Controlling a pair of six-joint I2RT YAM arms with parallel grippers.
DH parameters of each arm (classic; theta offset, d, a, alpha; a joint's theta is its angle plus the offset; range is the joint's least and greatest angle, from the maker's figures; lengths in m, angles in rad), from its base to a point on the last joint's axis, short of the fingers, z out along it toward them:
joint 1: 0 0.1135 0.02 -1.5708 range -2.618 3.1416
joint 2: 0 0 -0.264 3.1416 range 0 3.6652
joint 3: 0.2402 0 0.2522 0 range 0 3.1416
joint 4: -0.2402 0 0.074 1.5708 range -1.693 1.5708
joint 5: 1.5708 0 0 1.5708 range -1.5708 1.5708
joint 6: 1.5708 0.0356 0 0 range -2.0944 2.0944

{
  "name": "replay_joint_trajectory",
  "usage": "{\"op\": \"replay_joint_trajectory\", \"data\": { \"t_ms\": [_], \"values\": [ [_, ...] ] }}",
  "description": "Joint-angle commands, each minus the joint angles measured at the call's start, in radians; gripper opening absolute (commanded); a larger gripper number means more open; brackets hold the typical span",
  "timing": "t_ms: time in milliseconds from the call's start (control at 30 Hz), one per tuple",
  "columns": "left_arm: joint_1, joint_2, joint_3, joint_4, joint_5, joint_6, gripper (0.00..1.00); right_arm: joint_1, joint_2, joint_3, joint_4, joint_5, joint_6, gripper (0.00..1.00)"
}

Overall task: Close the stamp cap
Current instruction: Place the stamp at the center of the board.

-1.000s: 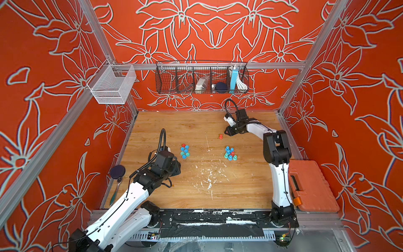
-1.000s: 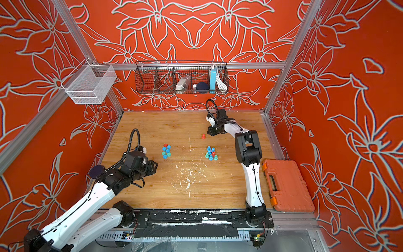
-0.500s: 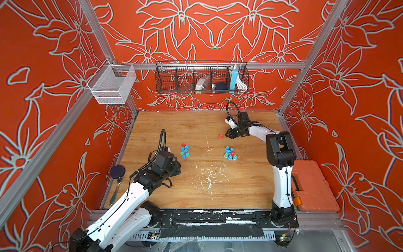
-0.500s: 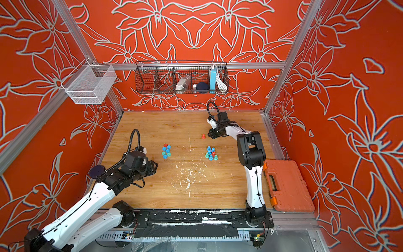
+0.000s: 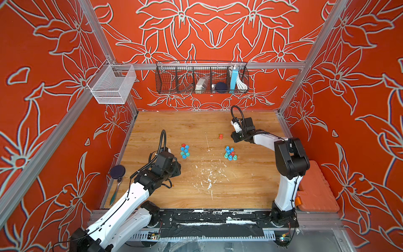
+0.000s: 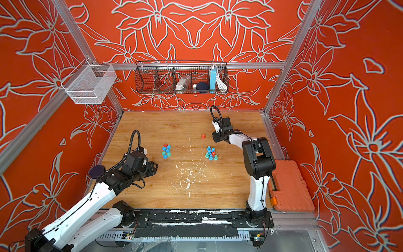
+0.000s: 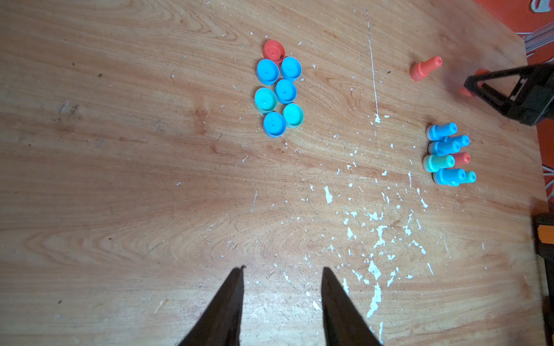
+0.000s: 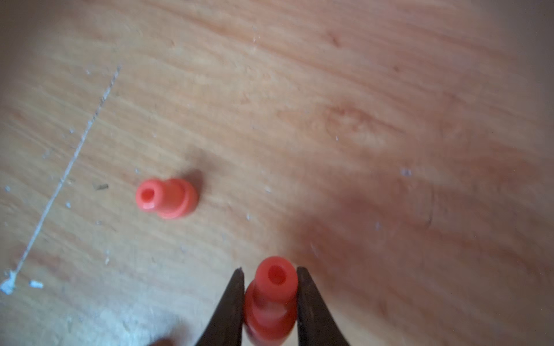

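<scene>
The right hand (image 8: 270, 271) pinches a red stamp (image 8: 269, 305), its two dark fingers (image 8: 230, 302) pressed against either side of the stamp's handle. Only the right wrist view shows this grip plainly. In both top views the hand's own body (image 5: 236, 138) (image 6: 217, 138) covers the stamp, low over the far right part of the counter (image 5: 239, 192). The left wrist view catches that hand from the side, with only blurred bits of red at its tip. A second red stamp (image 8: 168, 197) (image 5: 221, 136) stands upright on the wood just beside the right hand, apart from everything else. The left wrist view best separates the loose caps (image 7: 278, 90): seven lie open side up in a tight cluster, one red, four blue and two teal. In the top views they are only a small spot of colour (image 5: 184, 151). Well to their right is a bunch of upright blue, teal and red stamps (image 7: 446, 155) (image 6: 211, 153). The left hand (image 7: 283, 268) is spread with nothing between its fingers, above bare wood on the near side of the caps, and the top views show it at the counter's left (image 5: 174, 169).
</scene>
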Motion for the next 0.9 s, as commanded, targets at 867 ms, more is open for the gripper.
{"op": "replay_joint_trajectory", "data": {
  "t_ms": [867],
  "values": [
    [0.012,-0.089,-0.025,-0.013,0.007,0.002,0.44,0.570,-0.271,-0.566,0.811,0.065,0.220,0.00]
  ]
}}
